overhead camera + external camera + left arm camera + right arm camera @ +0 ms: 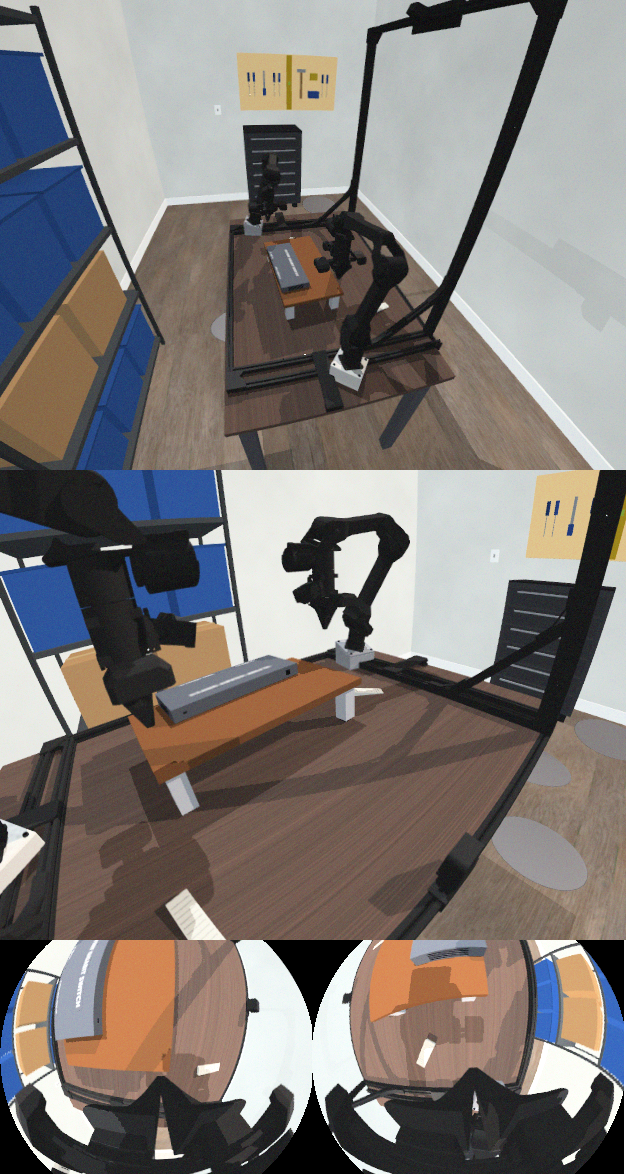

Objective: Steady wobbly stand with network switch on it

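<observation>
A: Top view?
B: Wooden-looking stand, boxy grey network switch atop it. Level? Can't tell.
A: Exterior?
B: Ribbed near wedge and far wedge off the stand; likely light, stiff. Pinch their long sides. Switch probably rigid, slides if you tip it.
A: Left wrist?
B: Your left end effector: closed, empty.
A: Right wrist?
B: Your right end effector: same.
</observation>
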